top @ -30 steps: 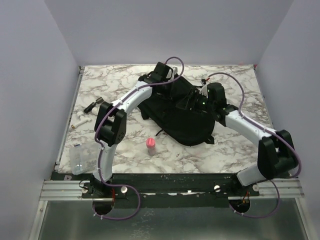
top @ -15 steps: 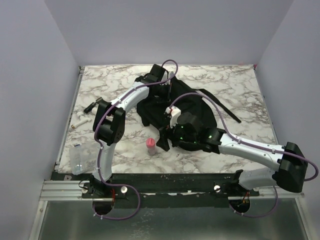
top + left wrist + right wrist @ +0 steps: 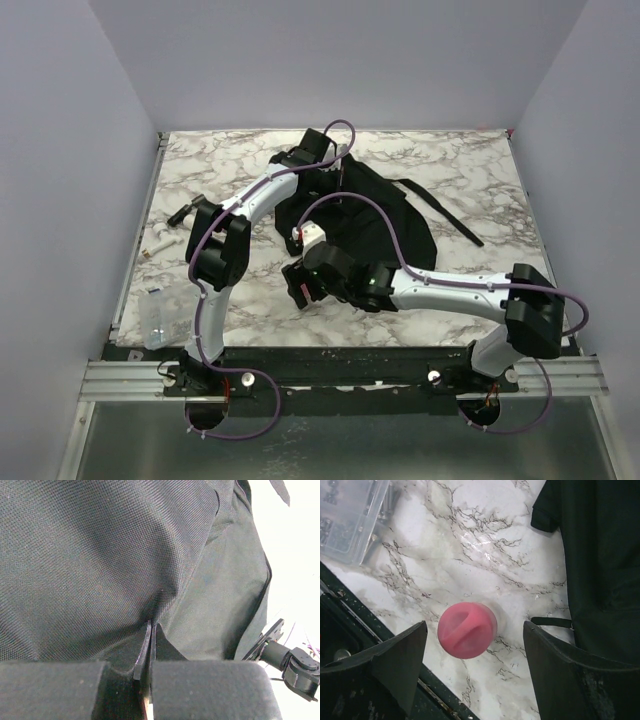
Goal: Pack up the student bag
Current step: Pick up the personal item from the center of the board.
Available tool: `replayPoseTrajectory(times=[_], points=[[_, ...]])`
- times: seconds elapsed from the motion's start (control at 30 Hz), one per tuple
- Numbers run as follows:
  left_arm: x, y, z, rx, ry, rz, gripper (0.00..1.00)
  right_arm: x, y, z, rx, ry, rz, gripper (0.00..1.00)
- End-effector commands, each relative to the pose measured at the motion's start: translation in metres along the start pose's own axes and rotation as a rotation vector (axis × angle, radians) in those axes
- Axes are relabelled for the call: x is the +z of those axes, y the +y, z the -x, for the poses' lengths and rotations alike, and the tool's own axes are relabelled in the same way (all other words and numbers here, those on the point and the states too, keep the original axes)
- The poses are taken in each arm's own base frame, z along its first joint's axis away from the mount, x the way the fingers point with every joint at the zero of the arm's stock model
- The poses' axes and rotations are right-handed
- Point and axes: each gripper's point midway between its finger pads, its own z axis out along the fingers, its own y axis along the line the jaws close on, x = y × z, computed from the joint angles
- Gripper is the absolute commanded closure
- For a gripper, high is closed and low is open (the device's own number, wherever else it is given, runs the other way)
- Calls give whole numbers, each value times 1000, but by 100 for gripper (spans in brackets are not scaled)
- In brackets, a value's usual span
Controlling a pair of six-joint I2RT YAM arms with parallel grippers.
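Nearest the arm bases, well to the left of the right gripper [image 3: 474, 627]: a clear plastic box [image 3: 160, 315] at the table's front-left corner, with small grey parts inside, too blurred to identify.

Right gripper itself: spread wide, angled down at the marble table [image 3: 485, 540], holding nothing.

Directly beneath it, between the two fingers [image 3: 395, 665] and touching neither: a small bottle [image 3: 467, 630] with a round pink cap, upright on the marble.

Just to the right of the bottle, poking out toward it from under the right finger: a thin black strap end [image 3: 550, 622].

Beyond the right gripper and well off to its left, by the table's left edge: a small white object [image 3: 160, 243] and, a little farther, a small dark object [image 3: 183, 212], both too small to identify.

Beyond and to the right of the right gripper, just beside its right finger: the bag [image 3: 375, 215], large, black and soft, slumped on the middle of the table.

To the right of the bag's body, trailing flat across the marble: a long black strap [image 3: 445, 208].

Farthest off, at the far-left edge of the bag: left gripper [image 3: 151, 630], pressed together, pinching a fold of the black fabric, with the cloth puckered into a ridge running up from the fingertips.
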Motion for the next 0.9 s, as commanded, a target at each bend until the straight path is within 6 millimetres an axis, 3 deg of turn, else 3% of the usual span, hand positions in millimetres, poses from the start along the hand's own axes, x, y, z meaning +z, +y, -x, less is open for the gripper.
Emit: replayPoseTrajectory(times=[0.0,0.17,0.33,0.5,0.7,0.8,0.87], points=[[1,-3,-10,-26,48,-18,100,11,2,4,-17,-9,-65,19],[1,-4,-10,-31,51,-23,100,19,-3,-2,-34,8,-131,24],[2,-5,-9,-36,52,-27,100,16,-2,-4,-21,6,-123,41],[0,-5,-9,-34,50,-23,100,19,-3,-15,-1,19,-117,43],[-2,-1,-9,-27,38,4,100,21,-3,-21,4,35,-111,73],[0,-2,-7,-27,39,-3,100,20,-4,-24,6,32,-110,78],[-1,-3,-8,-31,42,-7,100,18,-7,-21,21,25,-122,97]])
